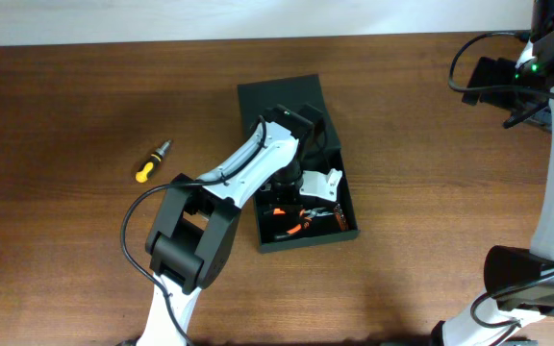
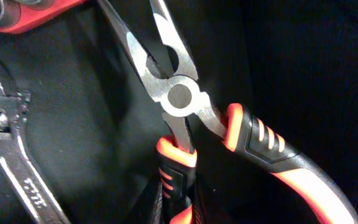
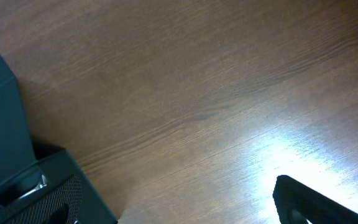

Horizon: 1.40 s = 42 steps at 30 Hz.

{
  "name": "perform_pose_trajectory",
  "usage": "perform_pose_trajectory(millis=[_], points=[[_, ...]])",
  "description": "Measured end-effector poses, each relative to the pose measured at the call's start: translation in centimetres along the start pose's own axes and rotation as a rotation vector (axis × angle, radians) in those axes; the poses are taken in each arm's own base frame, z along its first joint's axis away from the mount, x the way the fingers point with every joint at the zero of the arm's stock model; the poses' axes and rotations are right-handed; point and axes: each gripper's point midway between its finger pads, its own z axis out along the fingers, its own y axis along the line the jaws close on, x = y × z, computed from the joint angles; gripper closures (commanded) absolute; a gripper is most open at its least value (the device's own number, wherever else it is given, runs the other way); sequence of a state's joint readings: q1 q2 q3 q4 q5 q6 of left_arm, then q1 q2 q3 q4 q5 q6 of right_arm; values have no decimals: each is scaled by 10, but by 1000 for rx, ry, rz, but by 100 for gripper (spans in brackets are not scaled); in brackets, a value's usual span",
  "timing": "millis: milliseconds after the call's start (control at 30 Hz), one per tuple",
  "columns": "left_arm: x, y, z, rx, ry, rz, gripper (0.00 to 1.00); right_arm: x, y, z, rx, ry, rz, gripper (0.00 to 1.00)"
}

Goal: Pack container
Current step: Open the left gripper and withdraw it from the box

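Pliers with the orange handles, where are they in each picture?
Overhead: the pliers lie inside the container, near its lower end.
Left wrist: close up in the middle, nose pointing up.
Right wrist: not in it.
Shared landmark: the dark green container, in the middle overhead and at the lower left of the right wrist view; the left wrist view seems to look inside it.

Container (image 1: 282, 101) contents mostly under arm (image 1: 248, 165); pliers (image 2: 180, 98) handles cropped.

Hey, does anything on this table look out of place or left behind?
Yes. A small yellow-handled screwdriver lies alone on the brown wooden table, well left of the open dark green rectangular container. Orange-and-black-handled steel pliers already lie inside the container, so the screwdriver looks left out.
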<state>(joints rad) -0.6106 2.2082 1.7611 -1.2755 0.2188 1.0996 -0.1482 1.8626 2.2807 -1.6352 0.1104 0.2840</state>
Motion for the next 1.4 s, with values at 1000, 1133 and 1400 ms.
perform_pose_trajectory(millis=[1000,1133,1400], points=[[-16,28,-148,-407,-182,-291,1,0,0,0,0,0,1,1],[10,28,-211,-528,-303,-474,1,0,0,0,0,0,1,1],[132,30,-243,-538,-351,-998,11,0,0,0,0,0,1,1]])
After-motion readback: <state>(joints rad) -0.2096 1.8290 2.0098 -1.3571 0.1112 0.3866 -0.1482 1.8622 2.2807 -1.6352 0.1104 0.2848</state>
